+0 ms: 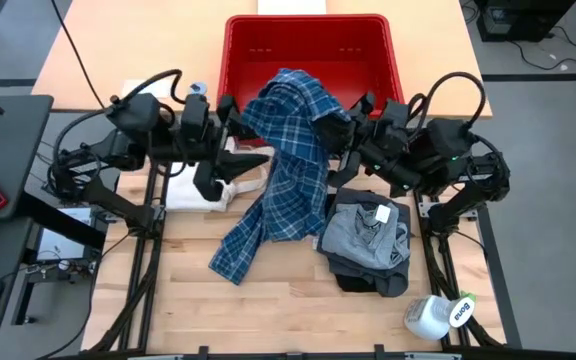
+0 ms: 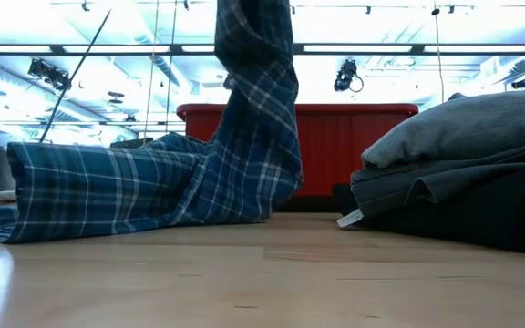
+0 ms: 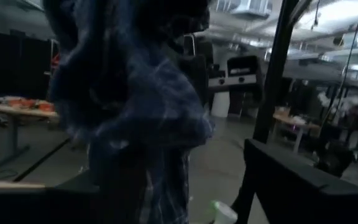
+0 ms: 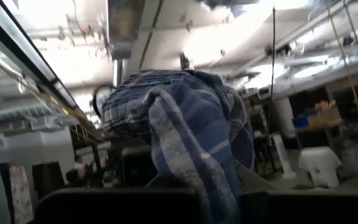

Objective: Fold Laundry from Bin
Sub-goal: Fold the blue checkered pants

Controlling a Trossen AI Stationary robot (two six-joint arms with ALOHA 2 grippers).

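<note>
From above, the plaid shirt (image 1: 286, 165) hangs between the two arms in front of the red bin (image 1: 308, 55), its top bunched at the bin's near rim and its tail trailing down onto the wooden table (image 1: 268, 310). The left gripper (image 1: 236, 115) sits at the shirt's left edge; its fingers are open, not gripping the cloth. The right gripper (image 1: 353, 118) is pinched closed on the shirt's right edge. A stack of folded clothes (image 1: 370, 245), light grey on top of darker pieces, lies on the table just right of the shirt's tail. A cream-white cloth (image 1: 203, 190) lies under the left arm. A spray bottle (image 1: 438, 315) stands upright near the table's front right corner.

From table height, the shirt (image 2: 244, 118) drops from above and spreads leftward over the tabletop, with the bin (image 2: 335, 137) behind it and the folded stack (image 2: 463, 173) on the right.

In the left wrist view, blurred plaid cloth (image 3: 135, 106) fills the area right ahead of the camera.

In the right wrist view, the shirt (image 4: 185, 137) is bunched up close, rising from between the fingers.
</note>
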